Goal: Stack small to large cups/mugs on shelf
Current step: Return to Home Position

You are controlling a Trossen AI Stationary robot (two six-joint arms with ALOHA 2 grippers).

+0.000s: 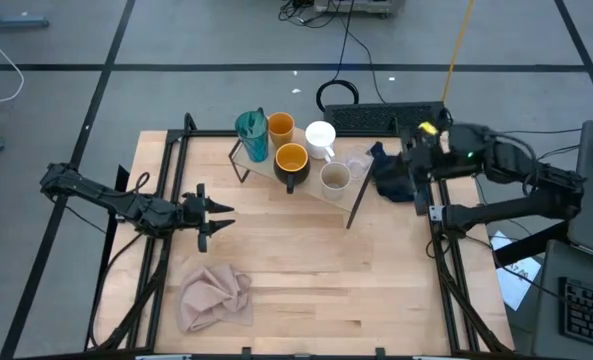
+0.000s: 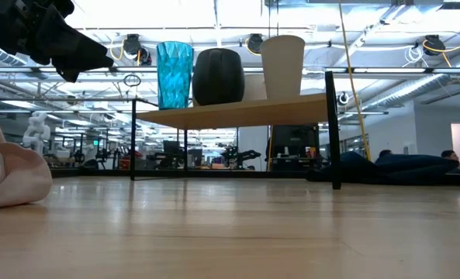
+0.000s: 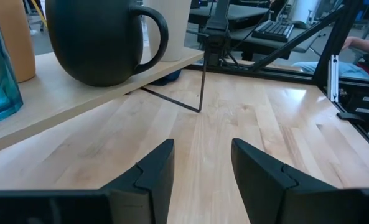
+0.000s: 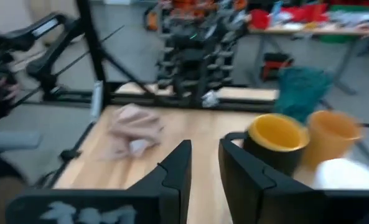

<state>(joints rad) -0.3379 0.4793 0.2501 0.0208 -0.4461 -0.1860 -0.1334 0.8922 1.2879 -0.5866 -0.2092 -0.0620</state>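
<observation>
The shelf (image 1: pixel 312 186), a light-wood board on black wire legs, stands on the table's far middle. On it stand the teal tumbler (image 1: pixel 251 135), orange cup (image 1: pixel 280 128), white mug (image 1: pixel 320 137), black mug with orange inside (image 1: pixel 291 160), beige cup (image 1: pixel 334 178) and clear glass (image 1: pixel 357 163). My left gripper (image 1: pixel 216 218) hovers open left of the shelf, pointing at it, with nothing between its fingers (image 3: pixel 203 165). My right gripper (image 1: pixel 413 168) is raised off the shelf's right end, its fingers a little apart (image 4: pixel 205 168) and empty.
A navy cloth (image 1: pixel 391 178) lies on the table right of the shelf, under my right arm. A pink cloth (image 1: pixel 216 298) lies crumpled near the front left. Bare tabletop (image 1: pixel 326 280) stretches between the shelf and the near edge. A keyboard (image 1: pixel 386 118) sits beyond the far edge.
</observation>
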